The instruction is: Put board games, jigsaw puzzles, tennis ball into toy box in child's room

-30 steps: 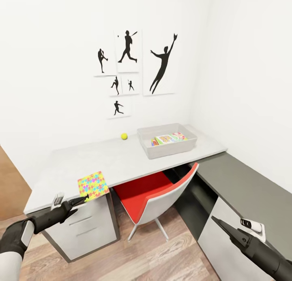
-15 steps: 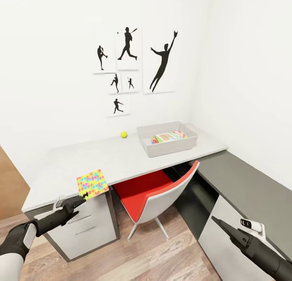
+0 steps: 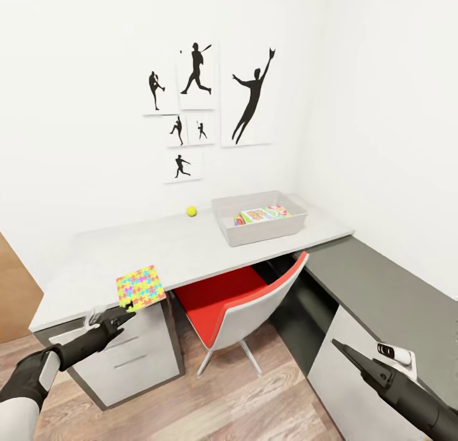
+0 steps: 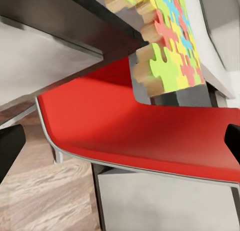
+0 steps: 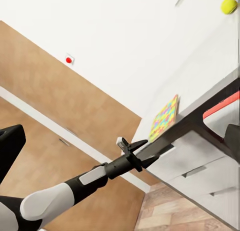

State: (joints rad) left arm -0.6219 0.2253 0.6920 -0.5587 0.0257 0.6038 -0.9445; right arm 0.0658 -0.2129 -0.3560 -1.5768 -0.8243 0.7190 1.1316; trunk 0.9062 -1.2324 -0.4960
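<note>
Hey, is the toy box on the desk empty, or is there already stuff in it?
Not empty. The head view shows colourful flat boxes lying inside the toy box; how many, cannot tell.

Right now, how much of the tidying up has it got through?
Partly done. The toy box on the table already holds some colourful flat items, though I cannot tell how many. In hand: the left fingers are open at the table's front edge, just short of the jigsaw puzzle overhanging it. Left: that puzzle and the tennis ball, both outside the box.
</note>
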